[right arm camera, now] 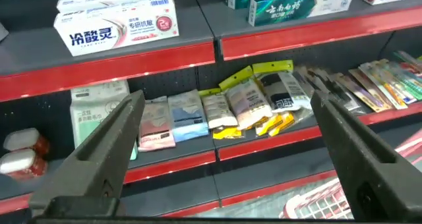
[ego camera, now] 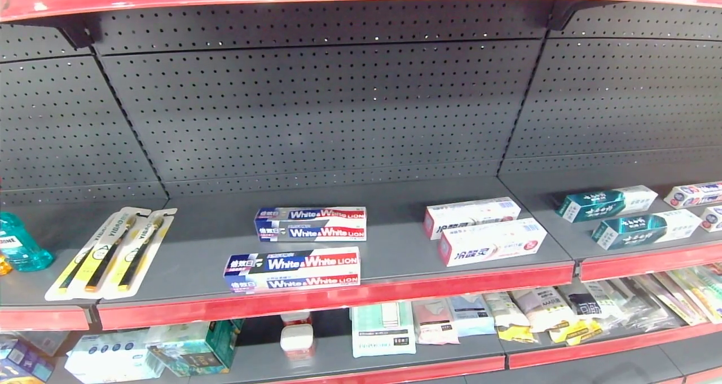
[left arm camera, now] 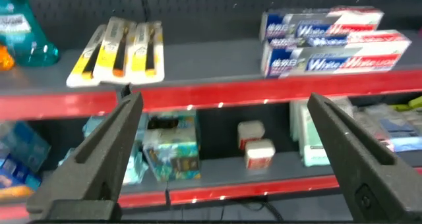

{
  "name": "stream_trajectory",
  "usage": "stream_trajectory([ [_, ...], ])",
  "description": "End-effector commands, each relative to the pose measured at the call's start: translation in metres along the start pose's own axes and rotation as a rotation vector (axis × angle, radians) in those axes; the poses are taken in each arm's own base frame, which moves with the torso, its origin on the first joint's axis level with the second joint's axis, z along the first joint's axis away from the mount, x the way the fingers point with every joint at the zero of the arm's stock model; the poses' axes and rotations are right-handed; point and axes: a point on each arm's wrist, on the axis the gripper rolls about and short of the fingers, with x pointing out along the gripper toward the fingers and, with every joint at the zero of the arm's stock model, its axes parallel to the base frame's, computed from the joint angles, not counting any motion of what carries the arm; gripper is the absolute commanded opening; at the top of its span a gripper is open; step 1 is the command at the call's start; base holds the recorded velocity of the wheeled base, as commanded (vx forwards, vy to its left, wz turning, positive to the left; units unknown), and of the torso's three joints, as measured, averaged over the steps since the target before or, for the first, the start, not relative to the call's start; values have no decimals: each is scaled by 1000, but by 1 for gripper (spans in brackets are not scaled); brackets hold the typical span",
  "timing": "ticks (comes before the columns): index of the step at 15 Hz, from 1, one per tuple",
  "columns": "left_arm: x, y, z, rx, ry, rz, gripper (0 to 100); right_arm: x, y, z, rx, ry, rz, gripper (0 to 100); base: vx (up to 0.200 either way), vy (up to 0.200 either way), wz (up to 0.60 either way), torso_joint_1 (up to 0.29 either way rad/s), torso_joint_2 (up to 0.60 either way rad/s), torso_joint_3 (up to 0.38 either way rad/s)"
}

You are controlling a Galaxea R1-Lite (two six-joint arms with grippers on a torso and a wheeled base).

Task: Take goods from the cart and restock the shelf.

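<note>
The left tool (left arm camera: pixel 224 102) is released, its two dark fingers (left arm camera: pixel 99 151) spread wide with nothing between them. The right tool (right arm camera: pixel 227 95) hangs likewise, spread and empty. Beyond the left tool, its wrist view takes in the red front of the shelf (left arm camera: pixel 198 92), with toothbrush packs (left arm camera: pixel 119 49) and blue toothpaste boxes (left arm camera: pixel 330 43) on top and small white and red tubs (left arm camera: pixel 256 145) on the board beneath. The right wrist view adds white toothpaste boxes (right arm camera: pixel 115 23), green boxes (right arm camera: pixel 283 6), flat packets (right arm camera: pixel 244 105) below them, and a bit of red and white wire mesh (right arm camera: pixel 323 207) lower still. The head view adds a teal bottle (ego camera: pixel 20 243) standing upright at the far left. There every box lies flat, its long axis running left to right along the shelf edge, while the toothbrush packs run front to back, slanted to the right
</note>
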Motion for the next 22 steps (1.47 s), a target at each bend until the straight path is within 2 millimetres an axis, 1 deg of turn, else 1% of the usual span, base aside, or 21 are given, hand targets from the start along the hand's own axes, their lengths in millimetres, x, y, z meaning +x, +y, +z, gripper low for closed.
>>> stream_trajectory([
  [1,5,1,47,-22,12,-68,100,1,-3,0,-18,9,171,100,0,0,0,0,0,0],
  [2,12,1,58,-37,34,-71,100,-1,-3,0,-16,-18,174,100,0,0,0,0,0,0],
  [3,28,0,83,-43,54,-89,100,-7,-4,-3,-16,-96,163,100,0,0,0,0,0,0],
  [6,69,-1,97,-136,230,-65,100,-7,-4,-3,-15,-96,163,100,0,0,0,0,0,0],
  [8,101,1,105,-143,332,-19,100,-7,-4,-3,-15,-96,163,100,0,0,0,0,0,0],
  [9,125,5,110,-150,395,22,100,-7,-4,-3,-15,-96,163,100,0,0,0,0,0,0],
  [10,142,6,106,-154,456,25,100,-7,-4,-3,-15,-96,163,100,0,0,0,0,0,0],
  [12,169,8,98,-149,557,31,100,-7,-4,-3,-15,-96,163,100,0,0,0,0,0,0],
  [13,178,8,94,-146,591,37,100,-7,-4,-3,-15,-96,163,100,0,0,0,0,0,0],
  [17,197,9,63,-80,766,55,100,-7,-4,-3,-15,-96,163,100,0,0,0,0,0,0],
  [20,214,9,49,-63,796,42,100,-7,-4,-3,-15,-96,163,100,0,0,0,0,0,0],
  [22,222,7,46,-48,779,30,100,-7,-4,-3,-15,-96,163,100,0,0,0,0,0,0],
])
